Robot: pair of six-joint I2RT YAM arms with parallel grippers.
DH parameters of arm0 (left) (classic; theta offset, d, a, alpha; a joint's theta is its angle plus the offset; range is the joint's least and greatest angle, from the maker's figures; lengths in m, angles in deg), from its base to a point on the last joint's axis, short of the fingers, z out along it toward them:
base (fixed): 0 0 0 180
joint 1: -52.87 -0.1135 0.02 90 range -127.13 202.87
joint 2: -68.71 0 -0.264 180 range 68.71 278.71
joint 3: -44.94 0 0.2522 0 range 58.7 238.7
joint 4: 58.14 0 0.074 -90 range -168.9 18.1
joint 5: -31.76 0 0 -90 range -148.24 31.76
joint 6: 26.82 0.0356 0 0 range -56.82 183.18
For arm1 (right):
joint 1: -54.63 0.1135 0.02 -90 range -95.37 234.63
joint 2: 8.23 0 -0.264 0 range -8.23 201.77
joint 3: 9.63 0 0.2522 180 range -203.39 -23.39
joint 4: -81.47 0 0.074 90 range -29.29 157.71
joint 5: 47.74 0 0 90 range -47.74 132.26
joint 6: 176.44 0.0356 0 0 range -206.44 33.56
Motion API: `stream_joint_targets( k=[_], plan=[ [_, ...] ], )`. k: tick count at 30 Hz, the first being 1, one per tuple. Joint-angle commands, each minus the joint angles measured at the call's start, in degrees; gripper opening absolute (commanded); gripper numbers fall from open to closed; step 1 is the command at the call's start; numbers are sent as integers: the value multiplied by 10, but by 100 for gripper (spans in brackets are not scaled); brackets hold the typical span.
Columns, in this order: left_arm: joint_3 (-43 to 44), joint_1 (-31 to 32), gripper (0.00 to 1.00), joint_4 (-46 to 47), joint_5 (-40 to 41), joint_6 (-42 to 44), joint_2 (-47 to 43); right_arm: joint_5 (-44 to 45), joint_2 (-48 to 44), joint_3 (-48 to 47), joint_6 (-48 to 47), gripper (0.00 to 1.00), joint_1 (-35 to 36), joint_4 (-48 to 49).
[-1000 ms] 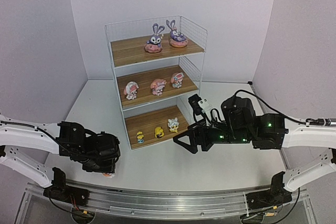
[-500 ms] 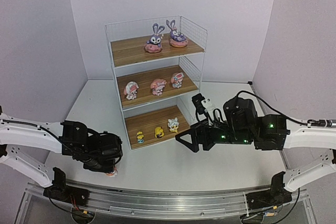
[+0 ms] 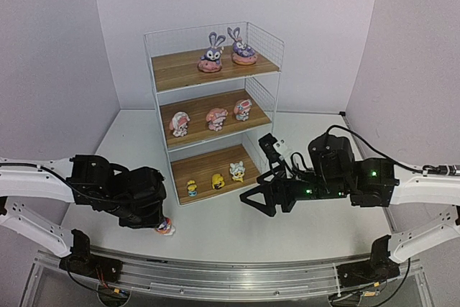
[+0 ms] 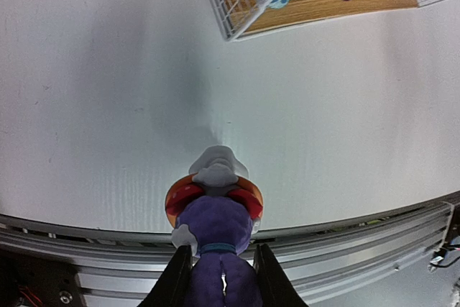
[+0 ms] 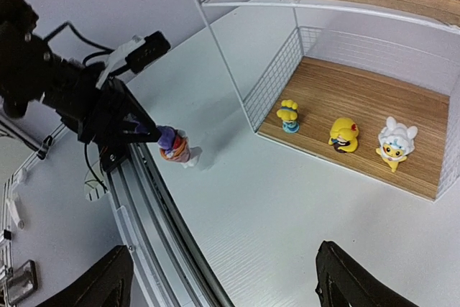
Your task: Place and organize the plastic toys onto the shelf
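Observation:
My left gripper (image 4: pixel 218 267) is shut on the ears of a purple bunny on a pink donut base (image 4: pixel 215 210). It holds the bunny just above the table near the front edge (image 3: pixel 164 226); the bunny also shows in the right wrist view (image 5: pixel 174 145). The shelf (image 3: pixel 154 95) stands at the back. Two purple bunnies (image 3: pixel 210 55) sit on its top board, three pink-and-white hatted figures (image 3: pixel 216 118) on the middle one, and three small yellow/white figures (image 3: pixel 217 180) on the bottom one. My right gripper (image 3: pixel 256 203) is open and empty, right of the shelf's bottom tier.
A metal rail (image 3: pixel 230 278) runs along the table's front edge, right under the held bunny. The shelf's white wire side panel (image 5: pixel 277 80) juts out at the bottom tier's left corner. White walls close in behind and at both sides.
My left gripper has risen and moved right with the bunny, which now shows clear of the arm. The right gripper has only shifted a little.

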Motion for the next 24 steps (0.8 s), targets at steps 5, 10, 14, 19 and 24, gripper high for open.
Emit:
stream_joint_targets(
  k=[5,10,14,19,24],
  plan=[
    [33,0,1,117,-79,-188,-83,15,89,-41,-113,83,48,35],
    [16,0,0,121,-135,-307,-78,129,168,-84,-214,83,128,67],
    [20,0,0,98,-148,-381,-61,176,231,-112,-271,83,176,108],
    [23,0,0,92,-169,-447,-56,201,301,-153,-274,82,193,119],
    [20,0,0,99,-165,-480,-59,200,336,-168,-272,82,200,139]
  ],
)
